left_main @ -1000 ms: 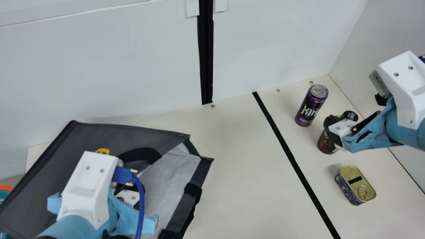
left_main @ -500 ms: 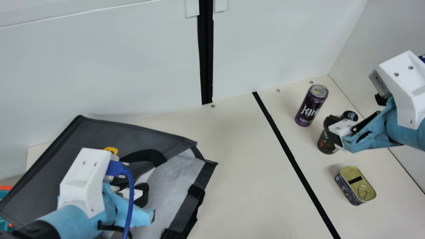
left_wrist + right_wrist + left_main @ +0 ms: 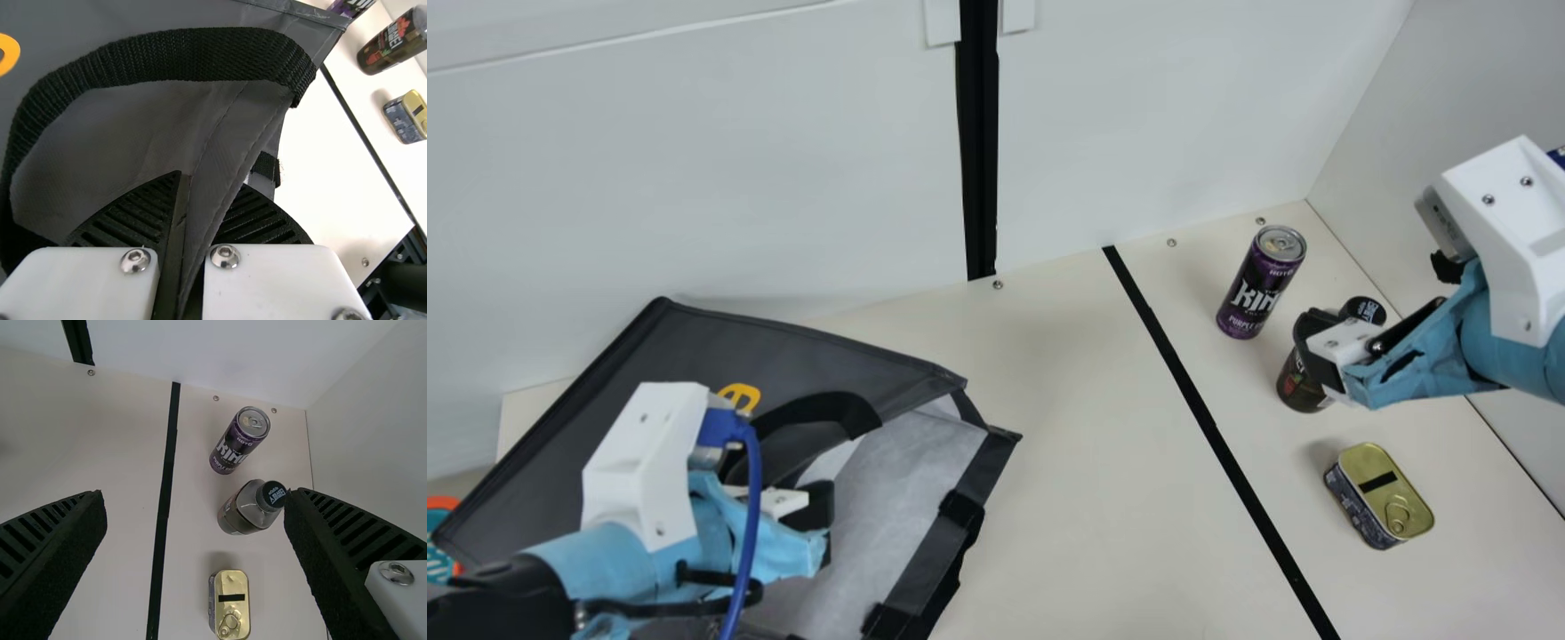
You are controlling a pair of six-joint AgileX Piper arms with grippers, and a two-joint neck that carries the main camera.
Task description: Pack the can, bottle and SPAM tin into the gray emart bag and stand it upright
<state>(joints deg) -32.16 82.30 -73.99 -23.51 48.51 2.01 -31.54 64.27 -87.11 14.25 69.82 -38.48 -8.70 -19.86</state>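
1. While a fold of its fabric is pinched by the left gripper (image 3: pixel 823 514), the gray emart bag (image 3: pixel 614 400) lies tilted on the tabletop (image 3: pixel 1076 462). The left wrist view shows the fingers (image 3: pixel 137 217) nearly closed, with the fabric between them.
2. Bag opening: the pale lining (image 3: pixel 903 489) shows towards the goods. A black handle (image 3: pixel 818 409) arches beside the left gripper (image 3: pixel 188 200).
3. Goods, at the main view's right: the purple can (image 3: pixel 1254 293) stands upright, nearest the back wall (image 3: pixel 694 178); the dark, black-capped bottle (image 3: pixel 1300 382) stands near it; the SPAM tin (image 3: pixel 1378 498) rests flat, ring-pull lid upwards. All three are outside the bag.
4. Right gripper (image 3: pixel 1316 340): spread wide and holding nothing. It overlaps the bottle in the main view, masking part of it.
5. Surroundings: a black line (image 3: pixel 1189 391) crosses the tabletop between bag and goods. The side wall (image 3: pixel 1432 80) rises beyond the bottle. A blue cable (image 3: pixel 749 524) hangs in front of the bag, from the left arm's wrist. Part of a teal and orange object (image 3: pixel 438 542) shows at the main view's left edge, beside the bag.
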